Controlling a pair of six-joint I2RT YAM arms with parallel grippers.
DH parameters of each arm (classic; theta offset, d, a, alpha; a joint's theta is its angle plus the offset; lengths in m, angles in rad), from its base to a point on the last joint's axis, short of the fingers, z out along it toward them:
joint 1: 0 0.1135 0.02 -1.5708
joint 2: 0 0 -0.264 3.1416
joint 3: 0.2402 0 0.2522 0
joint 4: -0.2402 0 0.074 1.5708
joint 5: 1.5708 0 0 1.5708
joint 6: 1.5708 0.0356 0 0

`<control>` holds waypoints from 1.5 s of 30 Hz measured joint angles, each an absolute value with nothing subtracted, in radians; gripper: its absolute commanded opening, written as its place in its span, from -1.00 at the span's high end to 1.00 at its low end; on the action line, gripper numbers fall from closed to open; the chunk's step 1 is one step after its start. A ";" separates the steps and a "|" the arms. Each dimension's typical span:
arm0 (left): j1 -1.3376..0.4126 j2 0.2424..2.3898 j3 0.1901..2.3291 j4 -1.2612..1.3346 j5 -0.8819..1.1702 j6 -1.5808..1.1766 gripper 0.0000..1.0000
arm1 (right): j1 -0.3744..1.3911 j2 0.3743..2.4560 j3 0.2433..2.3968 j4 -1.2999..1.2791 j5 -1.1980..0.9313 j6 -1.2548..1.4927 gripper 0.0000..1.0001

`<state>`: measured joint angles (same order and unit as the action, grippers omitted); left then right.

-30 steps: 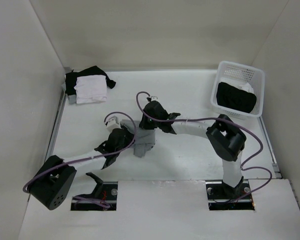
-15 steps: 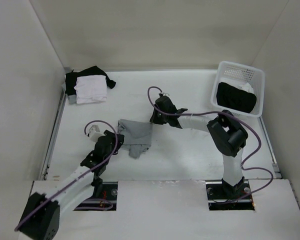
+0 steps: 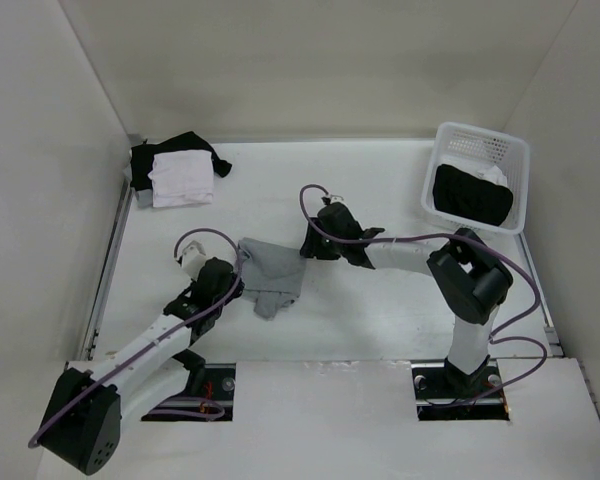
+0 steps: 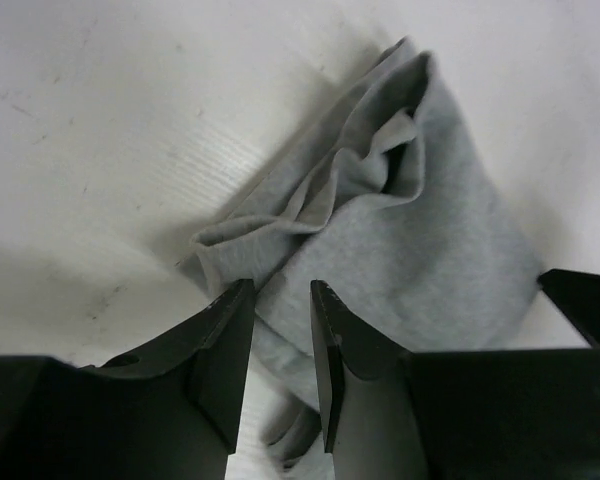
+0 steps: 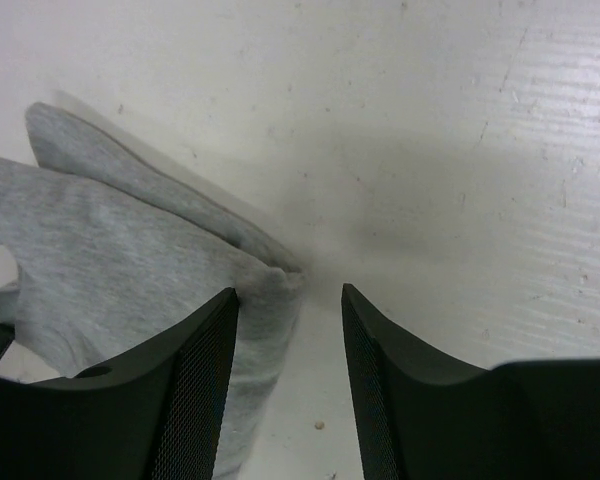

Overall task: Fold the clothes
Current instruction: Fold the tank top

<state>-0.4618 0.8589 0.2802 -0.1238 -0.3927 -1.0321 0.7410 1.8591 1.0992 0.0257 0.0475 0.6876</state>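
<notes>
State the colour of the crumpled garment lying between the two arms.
Plain medium grey; the crumpled fabric garment shows best in the left wrist view.

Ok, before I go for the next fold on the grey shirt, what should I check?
1. Right gripper open: ok, jaws apart beside the grey T-shirt's corner.
2. Left gripper holding the shirt: cannot tell, jaws narrow over its edge.
3. Shirt lying flat: not ok, bunched and creased.
4. Black and white pile clear of both arms: ok, far-left corner.
5. White lattice basket clear: ok, far-right corner.

Bare table [image 3: 380, 190] lies open midway — basket [image 3: 480, 129] far right, garment pile [image 3: 180, 178] far left.
</notes>
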 measured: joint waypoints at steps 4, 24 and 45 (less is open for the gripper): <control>-0.524 0.912 0.300 -0.159 -0.443 -0.999 0.42 | 0.740 1.859 1.077 0.031 0.019 0.688 0.00; -0.503 1.000 0.327 -0.059 -0.453 -0.969 0.58 | 0.658 1.859 1.003 0.143 -0.110 0.741 0.84; -0.647 0.925 0.312 -0.130 -0.527 -1.000 0.56 | 0.661 1.859 1.003 0.143 -0.113 0.741 0.81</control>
<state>-0.6468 0.9249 0.3119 -0.1295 -0.5266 -1.0004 0.6609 1.8591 1.0031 0.1432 -0.1127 0.7410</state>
